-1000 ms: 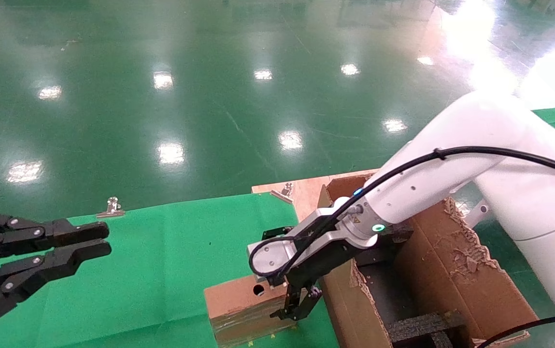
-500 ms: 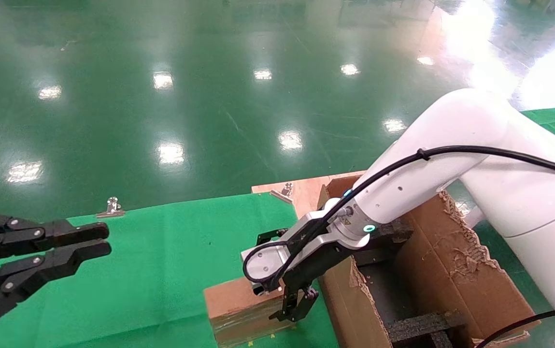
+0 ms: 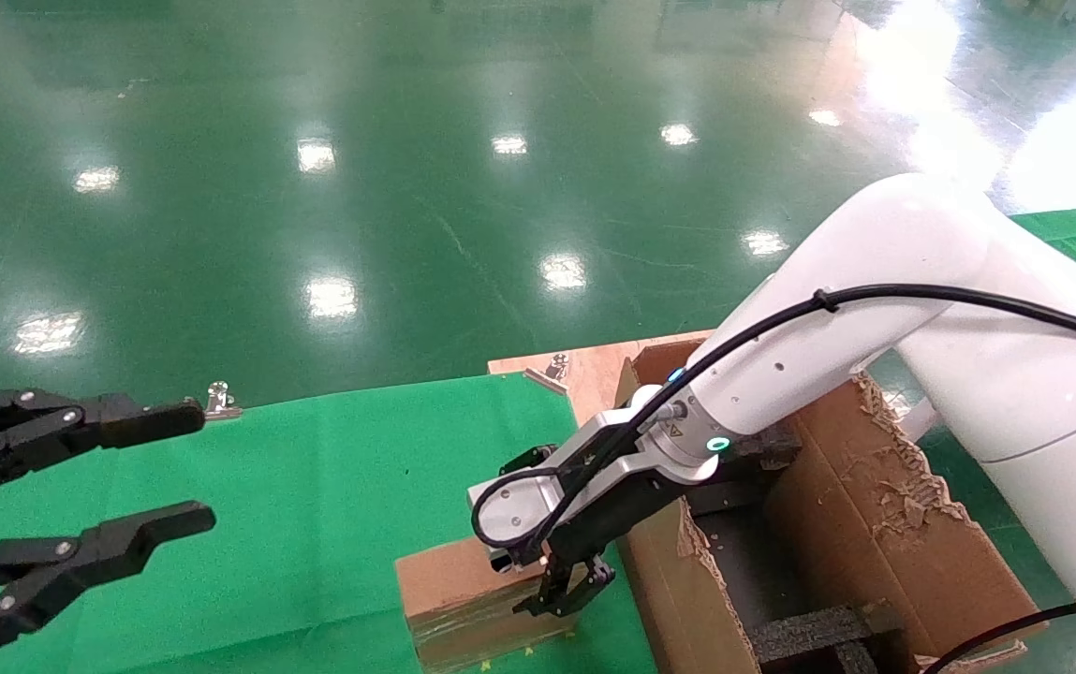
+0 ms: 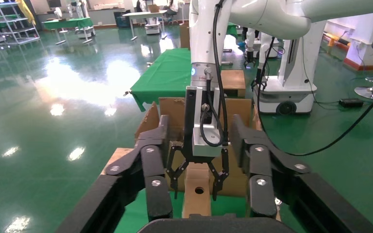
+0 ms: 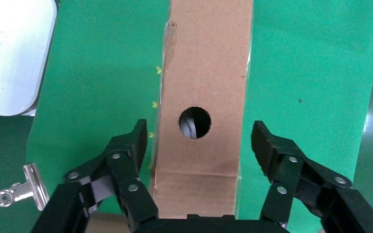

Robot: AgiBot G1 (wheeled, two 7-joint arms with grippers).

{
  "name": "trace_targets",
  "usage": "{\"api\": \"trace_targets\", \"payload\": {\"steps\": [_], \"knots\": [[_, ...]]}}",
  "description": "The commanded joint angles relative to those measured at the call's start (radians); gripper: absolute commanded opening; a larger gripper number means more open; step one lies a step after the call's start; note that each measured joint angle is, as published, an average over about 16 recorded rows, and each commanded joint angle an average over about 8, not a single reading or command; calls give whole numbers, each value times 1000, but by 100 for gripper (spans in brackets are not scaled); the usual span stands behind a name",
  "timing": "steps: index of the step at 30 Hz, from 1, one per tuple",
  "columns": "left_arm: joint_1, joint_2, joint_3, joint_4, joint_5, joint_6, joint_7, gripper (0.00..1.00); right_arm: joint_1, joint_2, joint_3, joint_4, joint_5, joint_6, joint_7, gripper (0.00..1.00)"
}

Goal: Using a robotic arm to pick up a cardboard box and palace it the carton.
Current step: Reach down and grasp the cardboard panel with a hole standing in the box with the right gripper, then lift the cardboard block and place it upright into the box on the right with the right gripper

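Note:
The small cardboard box lies on the green cloth beside the carton. Its round hole faces up. My right gripper, on the white arm, is open and hangs over the box end nearest the carton. In the right wrist view the right gripper has one finger on each side of the box, both apart from it. The left wrist view shows the same straddle. My left gripper is slightly open and empty over the cloth at the left, far from the box.
The carton has ragged flaps and black foam inserts inside, and stands on a wooden board. Metal binder clips hold the green cloth at its far edge. The shiny green floor lies beyond.
My left gripper has opened a little from nearly shut. My right gripper has moved a little left and down over the box, hiding the hole in the head view.

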Motion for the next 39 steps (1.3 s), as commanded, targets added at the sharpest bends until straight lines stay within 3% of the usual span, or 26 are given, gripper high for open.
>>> {"api": "trace_targets", "payload": {"steps": [1, 20, 29, 39], "knots": [[0, 0, 0, 0, 0, 0, 0, 100, -1, 1, 1, 0, 0, 0, 0, 0], [0, 0, 0, 0, 0, 0, 0, 100, 37, 3, 8, -32, 31, -2, -26, 0], [0, 0, 0, 0, 0, 0, 0, 100, 242, 5, -18, -196, 121, -28, -165, 0], [0, 0, 1, 0, 0, 0, 0, 100, 496, 21, -150, -370, 287, -36, -281, 0]]}}
